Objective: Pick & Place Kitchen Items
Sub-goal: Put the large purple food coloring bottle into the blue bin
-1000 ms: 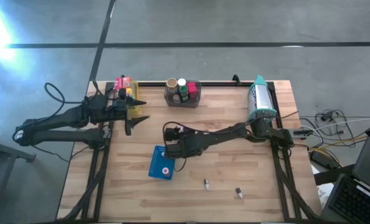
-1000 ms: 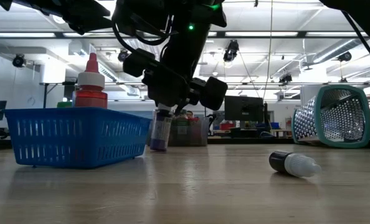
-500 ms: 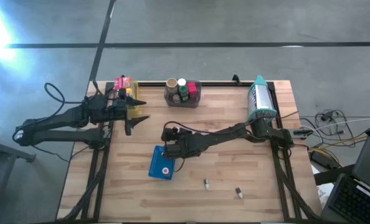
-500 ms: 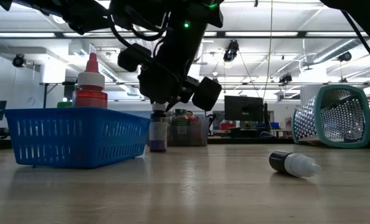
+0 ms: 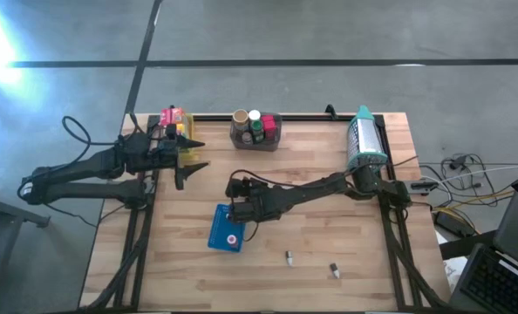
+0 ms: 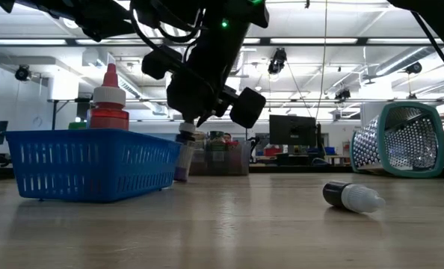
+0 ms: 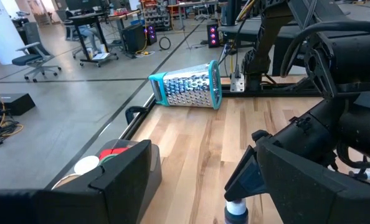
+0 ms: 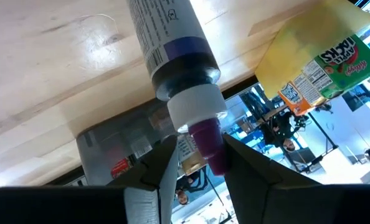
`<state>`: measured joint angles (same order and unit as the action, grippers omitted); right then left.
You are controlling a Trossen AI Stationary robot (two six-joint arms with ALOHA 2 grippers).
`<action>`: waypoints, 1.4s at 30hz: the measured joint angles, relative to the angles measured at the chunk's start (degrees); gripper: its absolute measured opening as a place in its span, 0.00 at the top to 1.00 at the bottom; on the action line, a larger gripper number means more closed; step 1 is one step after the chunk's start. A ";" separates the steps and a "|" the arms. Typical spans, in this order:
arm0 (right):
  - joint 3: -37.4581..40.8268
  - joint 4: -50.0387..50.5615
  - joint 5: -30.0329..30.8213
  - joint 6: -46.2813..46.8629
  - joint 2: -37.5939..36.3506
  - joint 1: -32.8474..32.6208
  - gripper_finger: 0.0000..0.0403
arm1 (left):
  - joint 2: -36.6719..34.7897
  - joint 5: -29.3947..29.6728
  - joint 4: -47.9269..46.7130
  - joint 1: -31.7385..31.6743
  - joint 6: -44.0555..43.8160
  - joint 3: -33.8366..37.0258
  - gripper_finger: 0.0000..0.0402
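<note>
A small bottle (image 6: 182, 159) with a white collar and purple nozzle leans beside the blue tray (image 6: 95, 164), near the table's middle. My right gripper (image 5: 235, 212) reaches over it from the table's right and is shut on its top. Whether the bottle's foot (image 6: 179, 178) touches the table, I cannot tell. A red bottle (image 6: 108, 101) stands in the tray. Two more small bottles (image 5: 289, 256) (image 5: 334, 270) lie toward the near edge. My left gripper (image 5: 191, 159) waits open at the table's left, holding nothing. My right gripper has the bottle's purple nozzle (image 8: 210, 146), above the white collar, between its two fingers (image 8: 244, 162). The fingers slant down on it from above and from the table's right. The bottle hangs tilted below them, body toward the blue tray.
A clear bin (image 5: 255, 129) of jars stands at the far edge, and a yellow bin (image 5: 176, 122) sits at the far left. A teal-framed metal box grater lies on its side at the far right. Bare wood lies between the tray and the right edge.
The small bottle stood upright under my right gripper half a second ago. It now leans, its foot swung toward the blue tray. The right gripper has tipped a little and stayed in place.
</note>
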<state>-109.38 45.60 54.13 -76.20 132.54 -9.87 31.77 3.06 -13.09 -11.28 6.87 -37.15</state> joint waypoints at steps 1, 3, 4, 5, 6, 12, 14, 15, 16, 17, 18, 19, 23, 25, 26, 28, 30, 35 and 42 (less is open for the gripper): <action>0.00 -0.02 -0.01 0.00 -0.03 0.00 0.71 | 0.01 -0.01 0.01 -0.01 -0.01 0.00 0.26; 0.00 0.00 -0.18 0.00 -0.03 0.00 0.70 | 0.00 -0.01 -0.01 -0.01 0.00 0.00 0.26; 0.00 0.00 -0.24 0.00 -0.03 0.00 0.70 | 0.02 0.01 -0.01 -0.01 -0.02 0.00 0.26; 0.00 -0.04 -0.26 0.00 -0.03 0.00 0.69 | 0.02 -0.01 -0.01 0.01 0.00 0.00 0.26; 0.00 -0.08 -0.26 0.00 -0.03 0.00 0.68 | 0.02 -0.01 -0.01 0.00 -0.02 0.00 0.26; 0.00 -0.46 -0.15 0.04 -0.03 -0.04 0.64 | 0.00 -0.01 -0.01 -0.01 0.01 0.00 0.26; 0.00 -1.15 -0.15 0.07 -0.03 -0.09 0.62 | 0.01 -0.01 -0.01 0.01 0.01 0.00 0.26; 0.00 -1.23 -0.15 0.07 -0.03 -0.11 0.62 | 0.00 -0.01 -0.01 -0.01 -0.01 0.00 0.26; 0.00 -1.27 -0.15 0.14 -0.03 -0.11 0.61 | 0.02 -0.01 -0.01 -0.01 0.00 0.00 0.26; 0.00 -1.36 -0.13 0.38 -0.03 -0.11 0.61 | 0.00 -0.01 -0.01 -0.01 0.00 0.00 0.26; 0.00 -1.45 -0.11 0.95 -0.03 -0.11 0.60 | 0.00 -0.01 0.00 0.00 0.01 0.00 0.26; 0.00 -1.49 -0.07 1.58 -0.03 -0.11 0.59 | 0.00 -0.01 -0.01 -0.01 -0.01 0.00 0.26; 0.00 -1.85 0.02 2.49 -0.03 -0.11 0.52 | 0.02 -0.01 -0.01 0.00 -0.01 0.00 0.26; 0.00 -1.86 0.00 2.51 -0.03 -0.13 0.48 | 0.00 -0.01 -0.01 -0.01 -0.01 0.00 0.26; 0.00 -1.88 0.00 2.53 -0.03 -0.13 0.46 | 0.01 0.01 -0.01 0.00 -0.02 0.00 0.26; 0.00 -1.89 0.02 2.52 -0.03 -0.13 0.41 | 0.00 -0.01 -0.01 -0.01 -0.01 0.00 0.26; 0.00 -1.98 0.02 2.42 -0.03 -0.13 0.36 | 0.00 0.00 -0.01 -0.01 0.00 0.00 0.26; 0.00 -2.82 2.35 2.59 -0.03 -0.13 0.26 | 0.02 -0.01 -0.01 -0.01 -0.01 0.00 0.26; 0.00 -5.74 13.87 10.91 -0.74 -0.25 0.24 | 0.00 -0.01 -0.01 0.01 -0.01 0.00 0.26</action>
<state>-109.38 39.86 68.00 -65.29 131.80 -10.11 31.77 3.05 -13.10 -11.27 6.86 -37.15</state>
